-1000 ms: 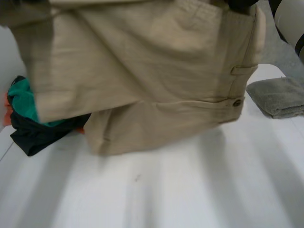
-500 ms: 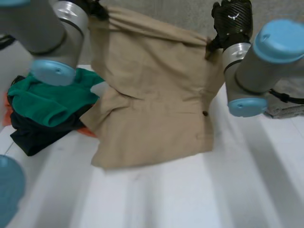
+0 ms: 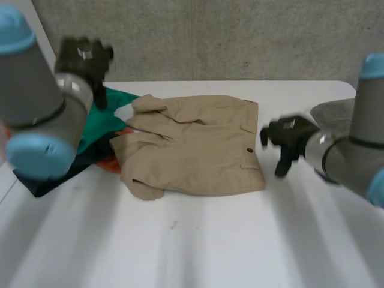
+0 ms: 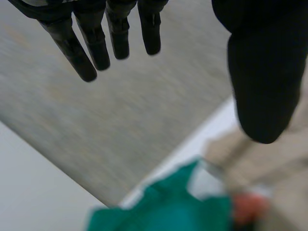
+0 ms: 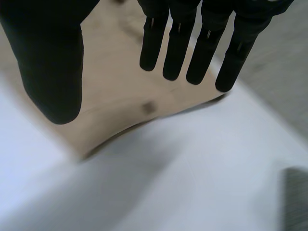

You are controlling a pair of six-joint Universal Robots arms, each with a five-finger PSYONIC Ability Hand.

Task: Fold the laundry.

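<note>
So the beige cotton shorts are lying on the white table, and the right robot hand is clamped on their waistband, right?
Not quite. The beige cotton shorts do lie on the white table, but the right robot hand is open, with straight fingers holding nothing. The right wrist view shows this.

The beige shorts [image 3: 195,144] lie spread flat on the white counter [image 3: 210,240]. The waistband faces the robot's right, with a dark button near that edge. The legs point left, where the cloth is rumpled and a fold turns up at the near corner. Just beside their left edge sits a heap: a green garment [image 3: 105,123] on top, a black garment [image 3: 48,177] beneath, and an orange cloth [image 3: 108,163] touching the shorts. A folded grey towel [image 3: 333,111] lies well apart at the far right
</note>
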